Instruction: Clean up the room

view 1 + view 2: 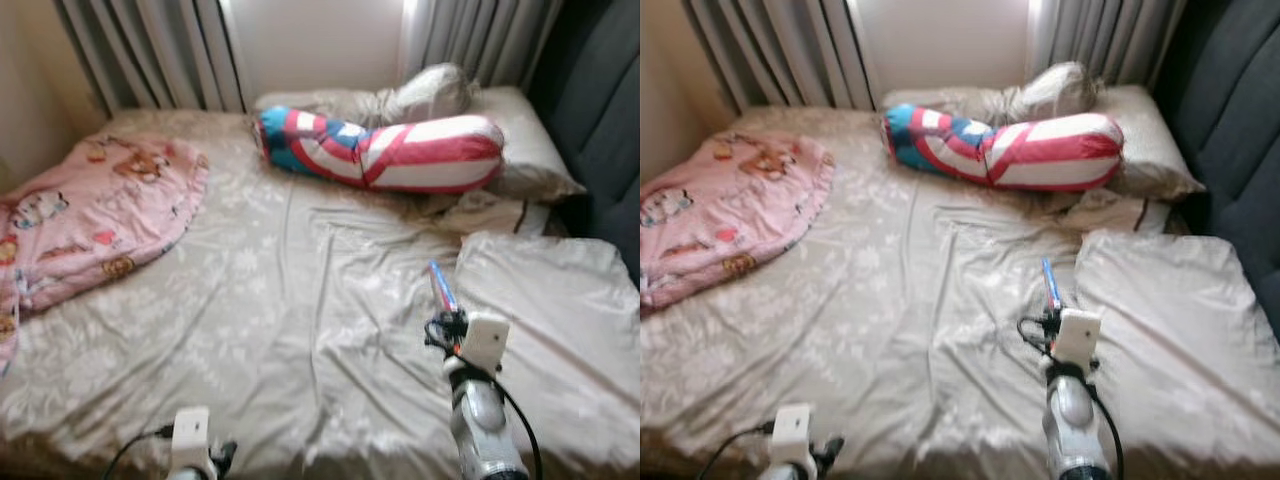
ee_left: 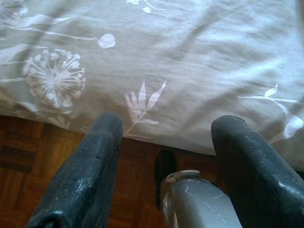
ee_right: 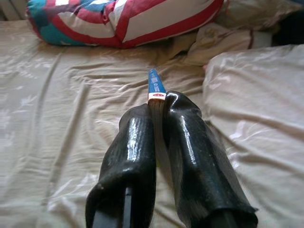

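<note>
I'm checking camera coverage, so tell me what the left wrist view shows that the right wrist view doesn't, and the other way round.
Left wrist view alone: the left gripper open at the bed's edge, with the wooden floor below.

Right wrist view alone: the right gripper shut on a slim blue item, the red, white and blue bolster beyond, and a pale pillow beside it.

Both: the beige bedsheet.

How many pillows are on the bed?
4, maybe more hidden. A striped bolster lies across the head of the bed, a pale bolster lies behind it, a pale pillow sits by the dark headboard, and another pale pillow lies nearer, on the robot's right.
</note>
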Available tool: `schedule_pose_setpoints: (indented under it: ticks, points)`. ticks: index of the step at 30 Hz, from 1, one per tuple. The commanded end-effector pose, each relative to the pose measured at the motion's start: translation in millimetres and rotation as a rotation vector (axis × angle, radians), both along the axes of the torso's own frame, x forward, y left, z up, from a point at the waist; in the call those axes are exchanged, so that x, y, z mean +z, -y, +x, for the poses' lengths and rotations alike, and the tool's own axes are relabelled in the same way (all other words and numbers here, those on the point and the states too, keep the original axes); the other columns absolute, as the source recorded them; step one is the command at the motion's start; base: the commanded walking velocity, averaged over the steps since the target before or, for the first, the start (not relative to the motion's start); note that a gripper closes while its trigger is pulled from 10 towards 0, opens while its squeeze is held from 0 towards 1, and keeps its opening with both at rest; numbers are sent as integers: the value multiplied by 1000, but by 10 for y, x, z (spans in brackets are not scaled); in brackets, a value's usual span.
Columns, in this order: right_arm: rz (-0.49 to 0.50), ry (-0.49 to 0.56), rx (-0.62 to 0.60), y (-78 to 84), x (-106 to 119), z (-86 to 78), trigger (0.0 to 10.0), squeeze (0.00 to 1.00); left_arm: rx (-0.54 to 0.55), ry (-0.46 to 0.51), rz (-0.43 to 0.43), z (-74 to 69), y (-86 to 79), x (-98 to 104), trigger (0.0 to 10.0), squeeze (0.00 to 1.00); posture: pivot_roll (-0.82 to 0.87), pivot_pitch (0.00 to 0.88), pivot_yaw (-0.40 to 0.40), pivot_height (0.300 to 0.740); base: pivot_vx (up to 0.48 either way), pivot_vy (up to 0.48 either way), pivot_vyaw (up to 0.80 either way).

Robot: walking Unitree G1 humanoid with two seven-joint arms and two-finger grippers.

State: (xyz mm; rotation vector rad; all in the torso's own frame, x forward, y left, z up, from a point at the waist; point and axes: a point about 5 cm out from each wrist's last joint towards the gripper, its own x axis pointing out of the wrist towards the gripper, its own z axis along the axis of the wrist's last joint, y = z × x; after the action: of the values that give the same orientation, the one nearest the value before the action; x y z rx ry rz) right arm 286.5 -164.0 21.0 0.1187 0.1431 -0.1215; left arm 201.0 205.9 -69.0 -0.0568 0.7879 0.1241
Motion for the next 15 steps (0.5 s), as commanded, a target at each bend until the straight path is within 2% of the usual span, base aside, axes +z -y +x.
schedule_pose_setpoints:
  ticks: [1,15]
  points:
    - [1,38,14,-22,59,29,10000,0,5,-26,-3,-62,2,-38,10000,0,48,30,15,740,0,0,0]
    - [24,61,34,-73,88,44,10000,0,4,-31,2,-111,-46,-51,10000,0,45,32,16,740,0,0,0]
